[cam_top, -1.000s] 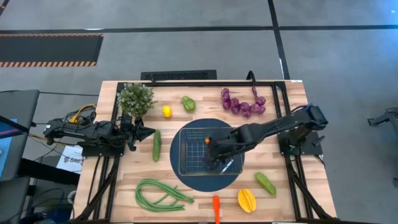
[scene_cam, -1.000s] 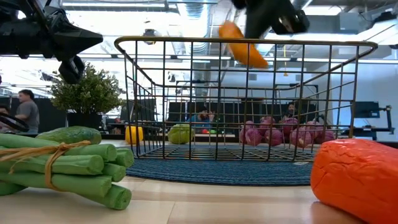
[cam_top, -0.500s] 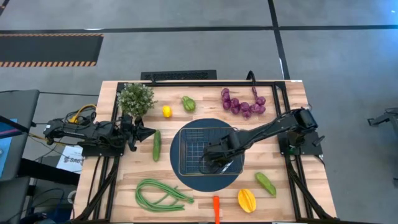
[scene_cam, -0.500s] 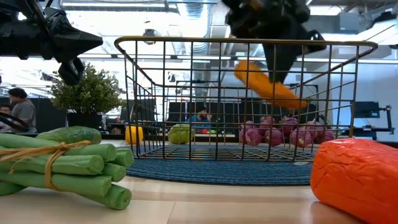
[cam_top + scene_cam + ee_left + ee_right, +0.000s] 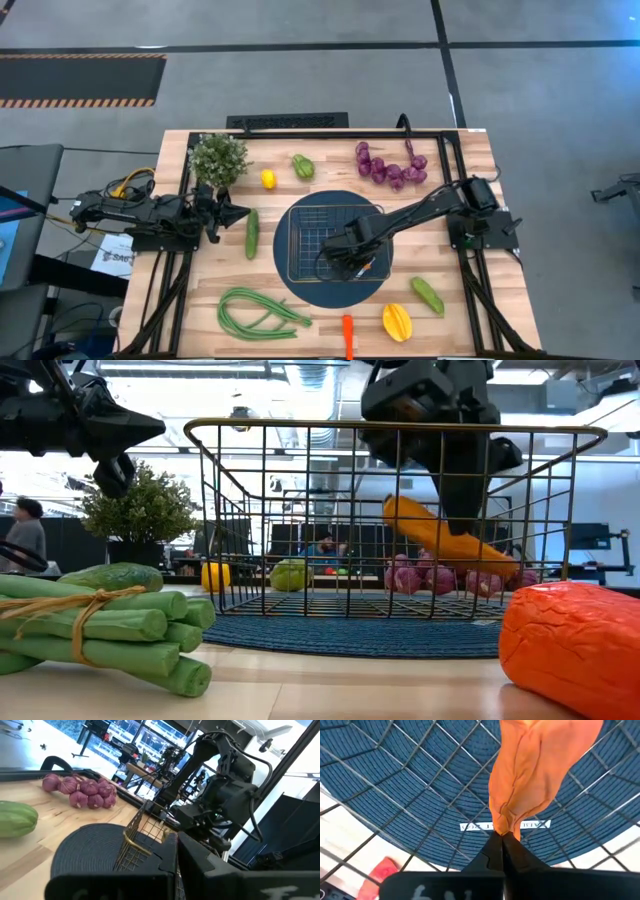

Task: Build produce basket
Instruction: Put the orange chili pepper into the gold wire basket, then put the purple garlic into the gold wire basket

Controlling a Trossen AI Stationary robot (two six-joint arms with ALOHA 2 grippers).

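Inside the shallow rectangular wire-mesh basket (image 5: 333, 243), which sits on the dark blue round woven mat (image 5: 300, 290) at table centre, your right gripper (image 5: 352, 262) is lowered with its fingers clamped together on the thin end of an orange toy carrot (image 5: 448, 542). Low view: carrot hangs tilted, tip down, inside the basket walls and above the mesh floor; you cannot tell from these views whether it touches the floor. Right wrist view: carrot (image 5: 535, 767) extends forward from the closed fingertips over the mesh, the basket's small white tag (image 5: 505, 826) just beyond them. Your left gripper (image 5: 232, 213) waits at the table's left edge, beside the bushy grey-green leafy plant (image 5: 218, 158); its fingers are together in the left wrist view. Produce outside the basket: dark green cucumber (image 5: 251, 233) left of the mat, small yellow pepper (image 5: 268, 179) and green pepper (image 5: 303, 166) behind it, string of purple bulbs at the far right, bundle of long green beans (image 5: 260, 313) at the near left, a second orange carrot (image 5: 347, 335) at the near edge, a yellow-orange pepper (image 5: 397, 322) and a green vegetable (image 5: 427, 295) near right.
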